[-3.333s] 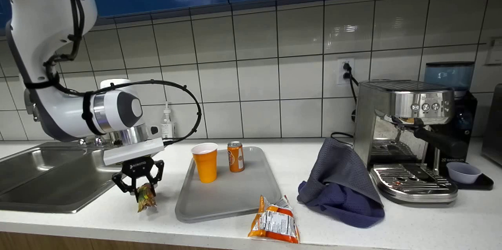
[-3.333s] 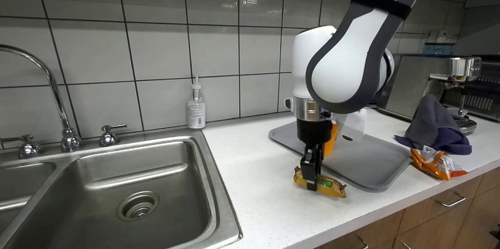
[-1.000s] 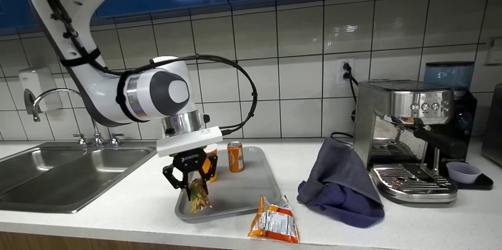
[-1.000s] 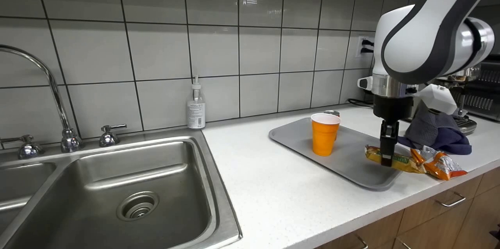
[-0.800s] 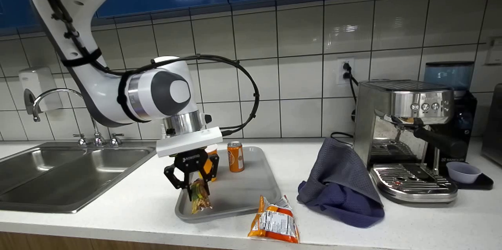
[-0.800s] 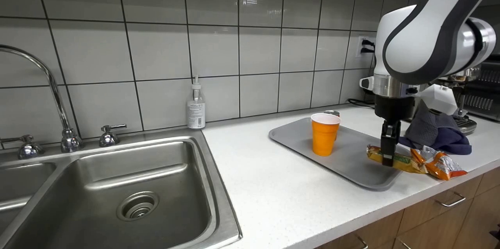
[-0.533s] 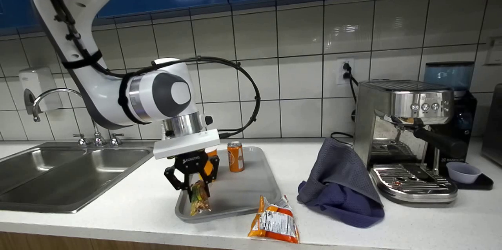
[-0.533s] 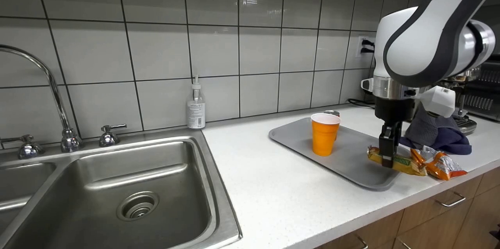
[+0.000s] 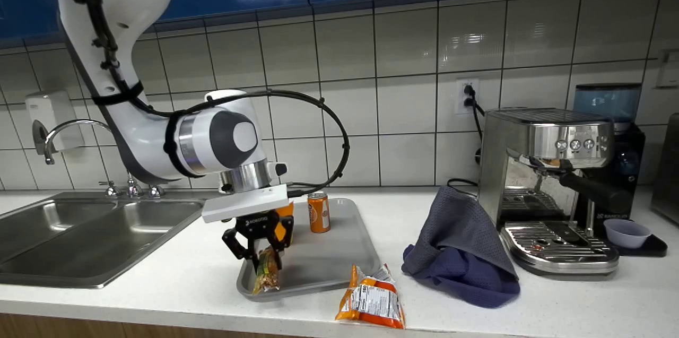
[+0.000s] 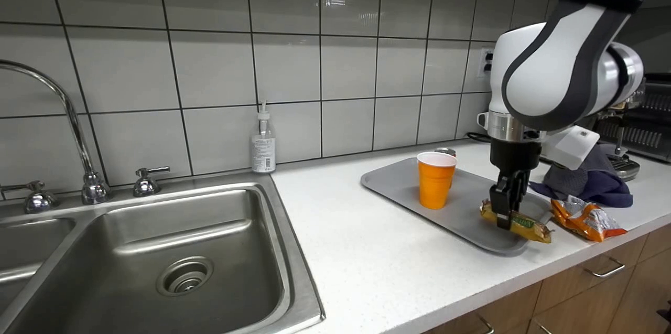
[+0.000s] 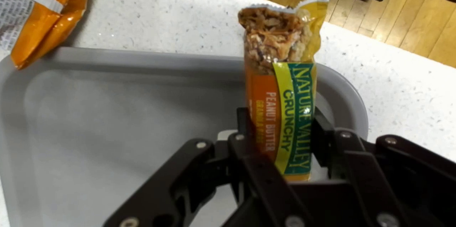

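Note:
My gripper (image 11: 281, 127) is shut on a granola bar in a yellow, green and orange wrapper (image 11: 279, 91), with a finger against each long side. One end of the bar points out past the grey tray's (image 11: 124, 120) rim, over the white counter. In both exterior views the gripper (image 9: 268, 262) and the bar (image 10: 529, 228) are low over the tray's front corner. Whether the bar touches the tray, I cannot tell. An orange cup (image 10: 436, 187) stands on the tray, partly hidden behind the gripper in an exterior view, with an orange can (image 9: 319, 213) beside it.
An orange snack bag (image 9: 371, 298) lies against the tray's front edge. Farther along are a crumpled dark towel (image 9: 461, 248) and a steel espresso machine (image 9: 546, 184). A sink (image 10: 199, 250) with a faucet and a soap bottle (image 10: 263, 145) are at the opposite end.
From the counter beside the sink, the gripper has carried the bar over to the tray. During the last half second it has come down slightly, shifted a little toward the sink and tilted.

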